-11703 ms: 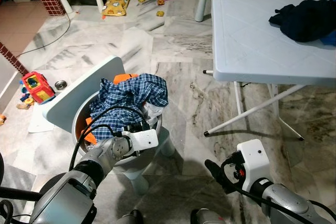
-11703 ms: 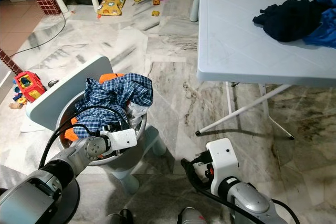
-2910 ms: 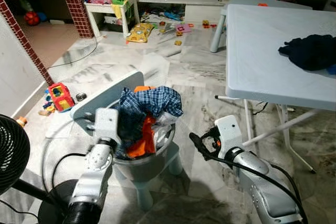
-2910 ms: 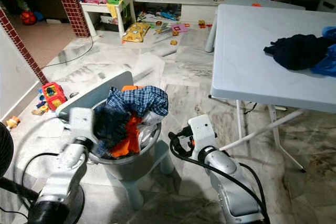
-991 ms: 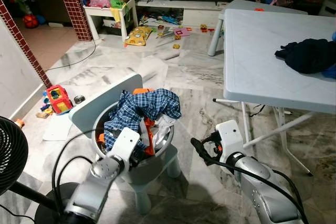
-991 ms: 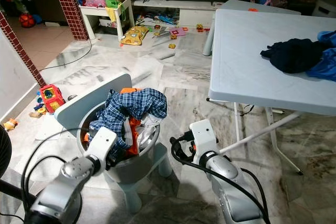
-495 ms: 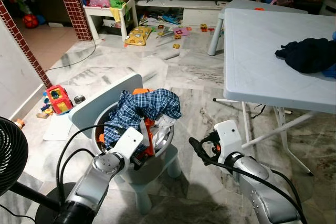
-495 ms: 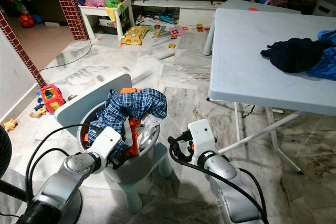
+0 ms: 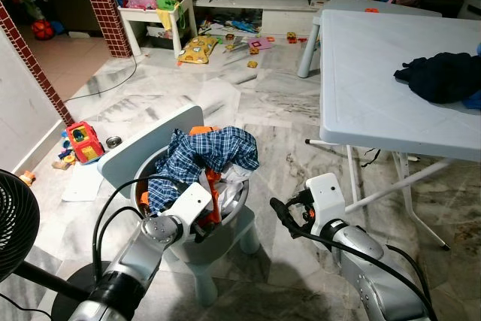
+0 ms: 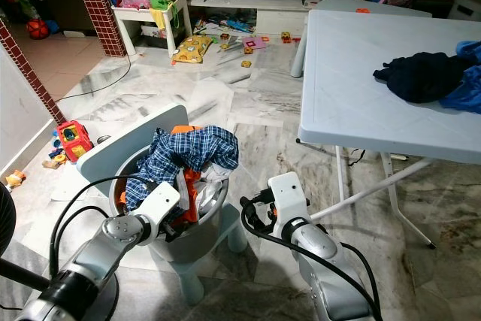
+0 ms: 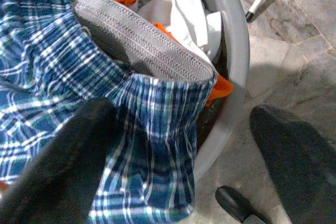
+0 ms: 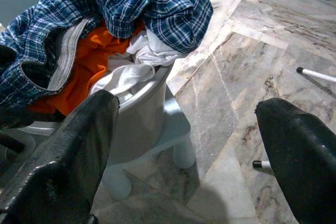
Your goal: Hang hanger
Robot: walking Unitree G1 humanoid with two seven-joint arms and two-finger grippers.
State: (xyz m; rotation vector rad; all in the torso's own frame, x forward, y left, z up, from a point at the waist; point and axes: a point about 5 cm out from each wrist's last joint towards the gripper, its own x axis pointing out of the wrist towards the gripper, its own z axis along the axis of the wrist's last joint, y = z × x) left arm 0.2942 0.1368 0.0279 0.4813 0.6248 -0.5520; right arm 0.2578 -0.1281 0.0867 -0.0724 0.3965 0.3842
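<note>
A grey basin [image 9: 240,210] stands on a pale blue stool and is heaped with clothes. A pair of blue plaid shorts [image 9: 214,152] lies on top, over an orange garment [image 9: 215,195] and a white one [image 9: 237,178]. My left gripper [image 9: 204,223] sits at the basin's near rim, open. In the left wrist view its fingers [image 11: 68,171] straddle a fold of the plaid shorts [image 11: 157,145] without closing on it. My right gripper [image 9: 279,210] hangs open over the floor just right of the stool, with nothing between its fingers [image 12: 79,150], facing the basin [image 12: 142,124].
A white folding table [image 9: 376,73] stands at the right with a dark garment [image 9: 440,77] on it; its slanted leg [image 9: 376,186] is close behind my right arm. A black fan [image 9: 15,223] is at the near left. Toys [image 9: 83,140] litter the marble floor.
Within the last second my left gripper has edged up and in against the basin's front rim; 2.9 s ago it was raised at the basin's left side. My right arm has moved a short way.
</note>
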